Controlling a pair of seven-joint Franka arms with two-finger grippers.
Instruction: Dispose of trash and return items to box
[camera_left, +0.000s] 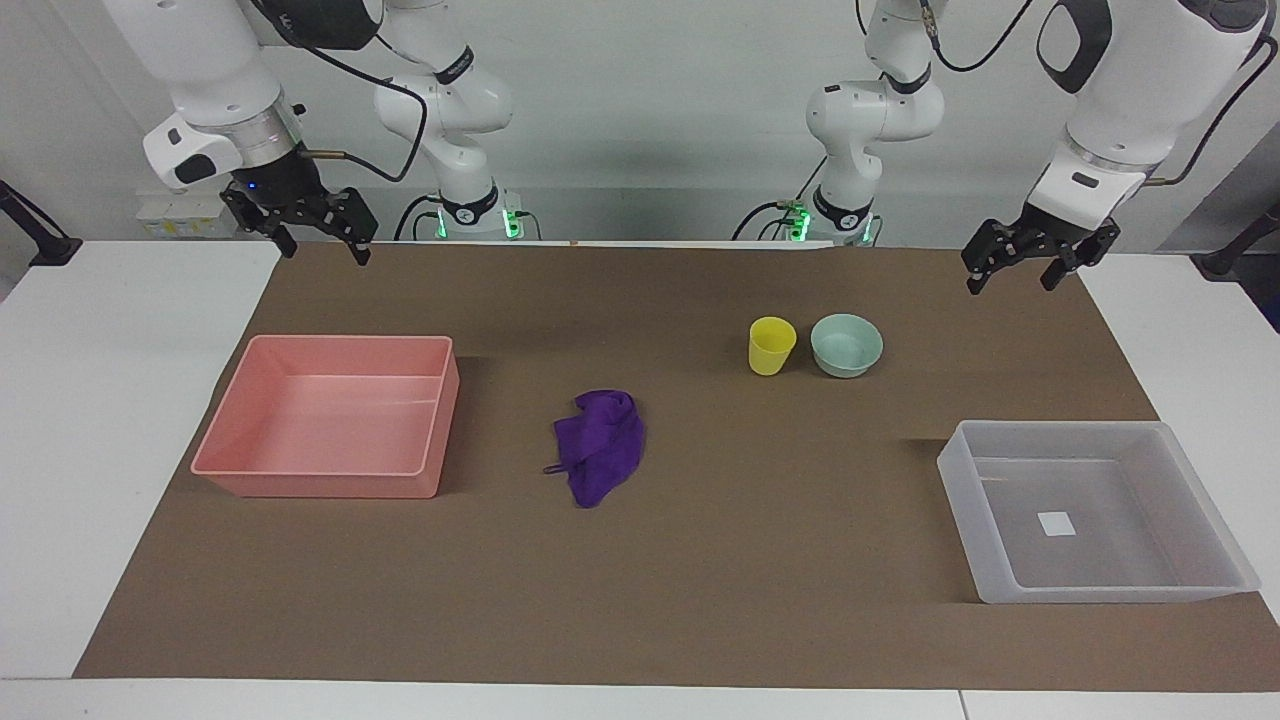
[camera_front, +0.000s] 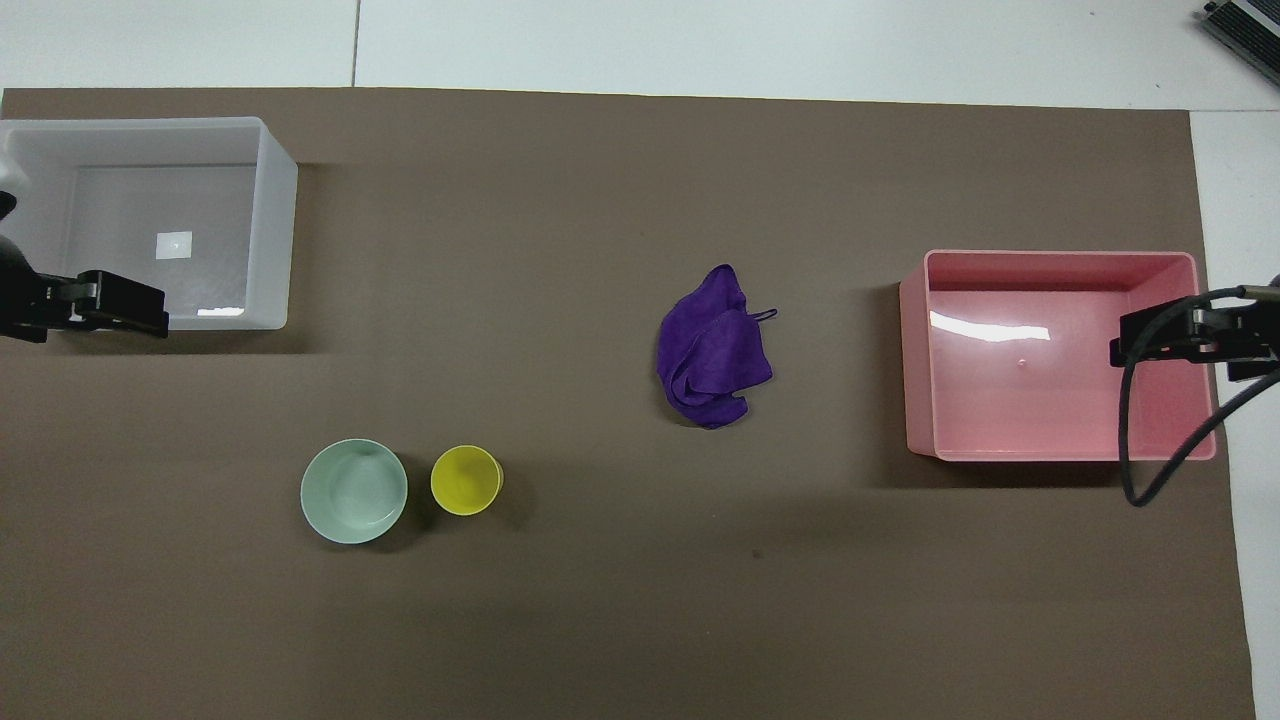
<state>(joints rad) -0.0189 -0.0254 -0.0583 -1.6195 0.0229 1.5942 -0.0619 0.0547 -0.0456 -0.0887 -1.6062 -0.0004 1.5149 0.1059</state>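
Observation:
The purple rag (camera_left: 598, 445) (camera_front: 712, 358) lies crumpled on the brown mat near the table's middle. The yellow cup (camera_left: 772, 346) (camera_front: 466, 480) stands upright beside the mint-green bowl (camera_left: 846, 345) (camera_front: 354, 491), both nearer to the robots than the rag. The translucent box (camera_left: 1200, 590) (camera_front: 275, 230) stands empty at the left arm's end, with a white label on its floor. My left gripper (camera_left: 1010, 285) (camera_front: 140, 312) hangs open and empty in the air at that end. My right gripper (camera_left: 324, 252) (camera_front: 1135, 345) hangs open and empty at the right arm's end.
A pink rectangular tray (camera_left: 320, 485) (camera_front: 915, 350) stands empty at the right arm's end of the mat. The brown mat (camera_left: 700, 600) covers most of the white table. A black cable (camera_front: 1150, 470) from the right arm hangs over the tray's corner.

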